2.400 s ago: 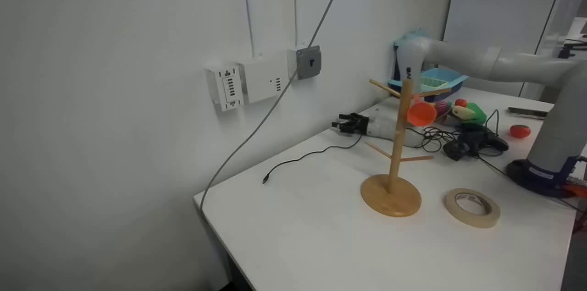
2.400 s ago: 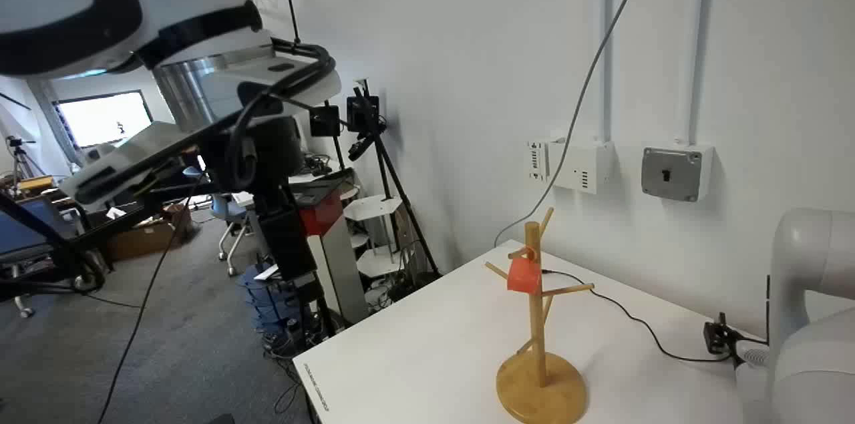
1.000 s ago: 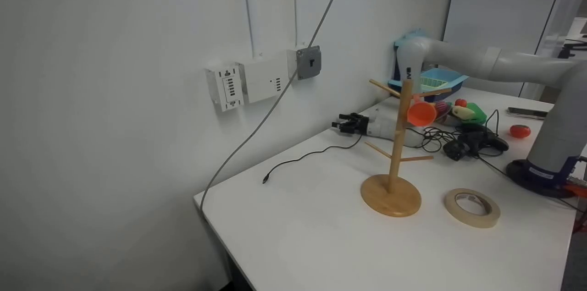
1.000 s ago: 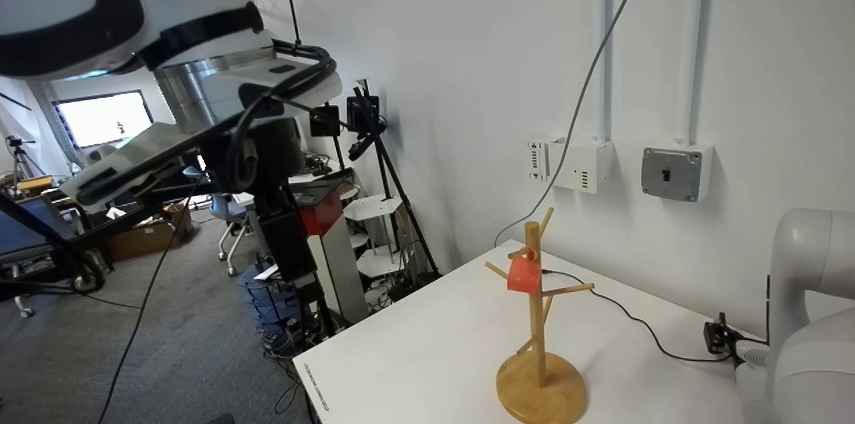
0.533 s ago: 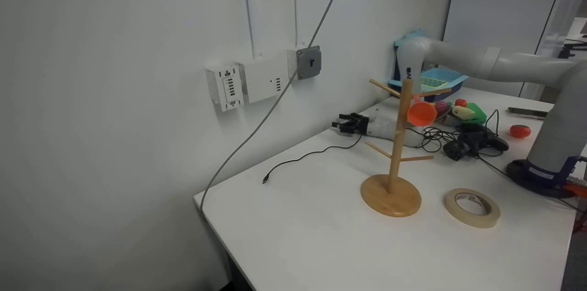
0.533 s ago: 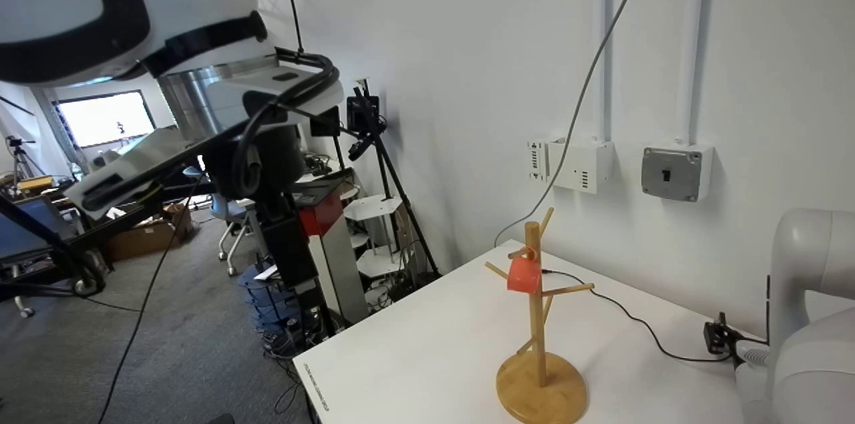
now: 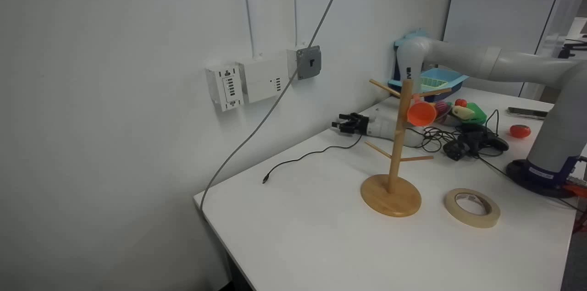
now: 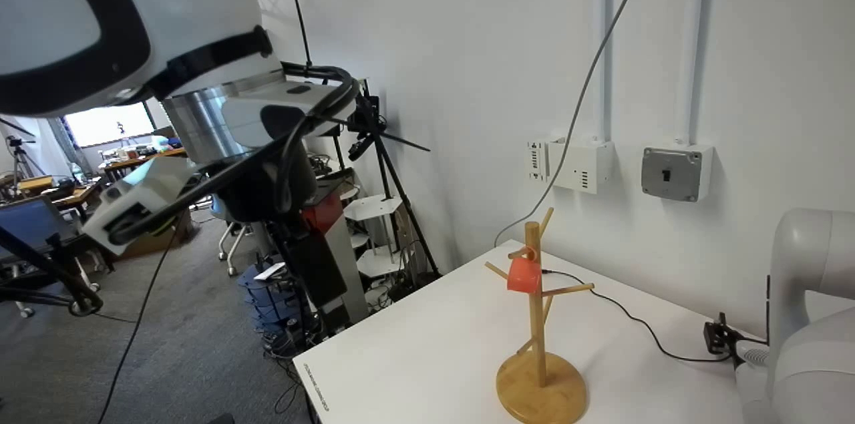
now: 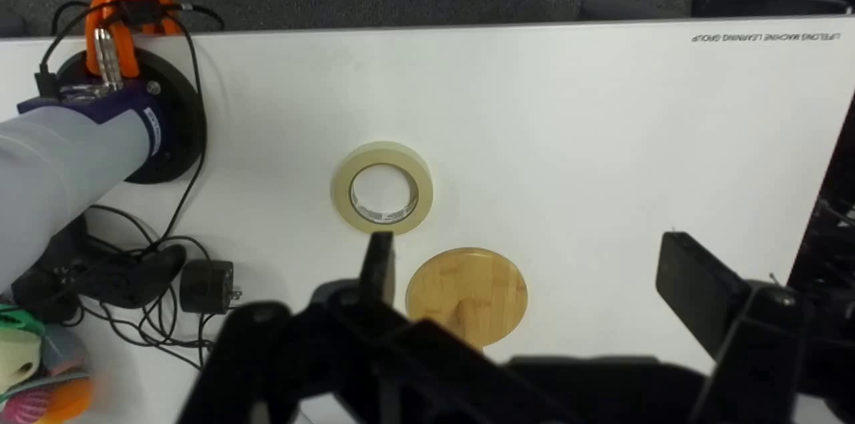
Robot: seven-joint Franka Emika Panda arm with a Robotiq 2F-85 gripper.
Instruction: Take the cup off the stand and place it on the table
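Nearest, in the wrist view, the claw has its two fingers spread wide with nothing gripped, so the step in hand is — I judge — the approach. Farther off, in an exterior view, the cup hangs tilted by its handle on an upper peg of the stand, well apart from the claw and not yet off. The next move likely calls for bringing the claw to the cup, closing on it, and drawing it clear of the peg's tip without toppling the stand. Counted outward, in an exterior view: one cup, one stand, one counter beneath, and one tape ring near the stand; beyond these, one pale arm, and three boxes on the wall.
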